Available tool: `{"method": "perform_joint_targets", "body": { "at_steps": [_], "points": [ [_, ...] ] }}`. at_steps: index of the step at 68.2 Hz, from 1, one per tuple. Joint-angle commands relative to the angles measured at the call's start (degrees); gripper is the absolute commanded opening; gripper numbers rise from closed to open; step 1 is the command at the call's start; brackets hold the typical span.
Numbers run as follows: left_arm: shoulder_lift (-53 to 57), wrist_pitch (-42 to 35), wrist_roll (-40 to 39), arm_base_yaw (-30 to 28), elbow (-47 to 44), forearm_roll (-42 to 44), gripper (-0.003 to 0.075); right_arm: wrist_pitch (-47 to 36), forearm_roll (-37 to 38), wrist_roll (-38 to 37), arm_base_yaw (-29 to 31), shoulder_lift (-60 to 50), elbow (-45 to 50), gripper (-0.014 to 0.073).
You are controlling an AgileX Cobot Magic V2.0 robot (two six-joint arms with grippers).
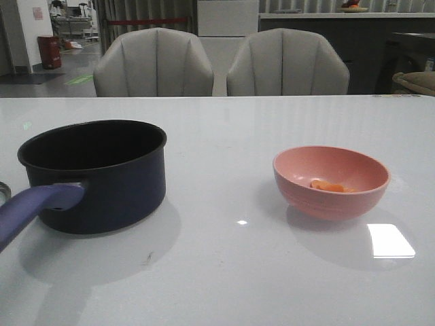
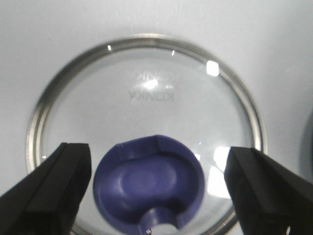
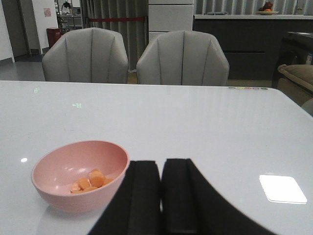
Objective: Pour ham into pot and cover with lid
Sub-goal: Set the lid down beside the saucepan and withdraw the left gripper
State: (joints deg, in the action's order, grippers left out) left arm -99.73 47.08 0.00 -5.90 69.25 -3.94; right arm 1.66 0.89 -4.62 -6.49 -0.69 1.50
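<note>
White tabletop [image 1: 224, 272] fills the front view, with two grey chairs [image 1: 155, 62] lined up behind it. On the left stands the pot [image 1: 95, 173], dark navy, upright, its long purple handle [image 1: 34, 207] reaching toward the near left edge. Well apart, over on the right, sits the pink bowl [image 1: 331, 180], and the ham [image 1: 327, 185] lies inside it as a few small orange chunks (the right wrist camera shows them best, gathered at the bottom of the bowl). No ham in the pot as far as the pictures show. The lid [image 2: 146, 93] lies flat on the table, its blue-purple knob [image 2: 146, 183] facing up, and the left gripper [image 2: 159, 188] hangs right above it, jaws spread wide either side of the knob, touching nothing. The right gripper [image 3: 161, 196] sits just beside the bowl, jaws pressed nearly together, holding nothing.
</note>
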Motion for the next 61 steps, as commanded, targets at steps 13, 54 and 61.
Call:
{"method": "perform_joint_targets", "body": {
  "at_steps": [13,54,61],
  "points": [
    [20.36,-7.23,-0.53,3.65,-3.86,-0.6,0.0585,-4.53,-0.04,0.42,0.36,-1.07,-0.26,0.0159],
    [63.3,-18.41,-0.53,10.21,-30.99,-0.98,0.0585,-4.53,-0.04,0.42,0.36,-1.02,-0.26,0.0159],
    [71.59,-19.96,-0.53,10.21,-34.87,-2.19,0.0585,-4.53,-0.04,0.42,0.36,-1.02,-0.26,0.0159]
  ]
}}
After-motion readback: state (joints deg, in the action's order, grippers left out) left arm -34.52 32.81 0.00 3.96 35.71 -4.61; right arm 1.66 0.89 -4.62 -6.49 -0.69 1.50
